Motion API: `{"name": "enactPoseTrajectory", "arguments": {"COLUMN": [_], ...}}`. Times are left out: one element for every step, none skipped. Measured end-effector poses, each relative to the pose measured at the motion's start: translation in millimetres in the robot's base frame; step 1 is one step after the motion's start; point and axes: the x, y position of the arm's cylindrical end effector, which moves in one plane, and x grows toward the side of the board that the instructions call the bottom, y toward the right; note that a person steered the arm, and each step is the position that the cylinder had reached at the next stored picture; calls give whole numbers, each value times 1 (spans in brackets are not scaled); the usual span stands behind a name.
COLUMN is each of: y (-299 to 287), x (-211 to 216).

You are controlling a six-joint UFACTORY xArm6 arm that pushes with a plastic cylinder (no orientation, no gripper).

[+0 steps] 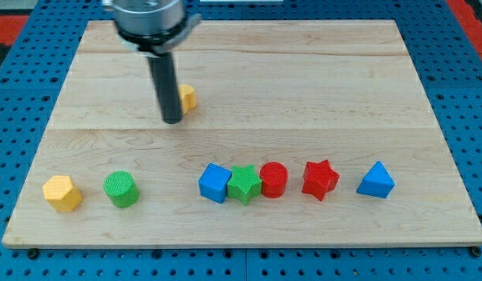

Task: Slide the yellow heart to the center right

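tip (172,120) on surface (303,86), touching yellow heart (187,97) at its 7 o'clock; no claw shows; state untellable

The rod (169,78) covers most of that yellow block (188,97) behind it so I honestly can't tell its shape, the arm's upper housing (149,17) runs off the view's top, and the desk (303,78) hides whatever's underneath.
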Motion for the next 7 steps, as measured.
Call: {"name": "enactPoseTrajectory", "arguments": {"y": [-20, 38, 84, 119, 129, 129, 129], "x": [-35, -33, -31, -31, -31, -26, -16]}}
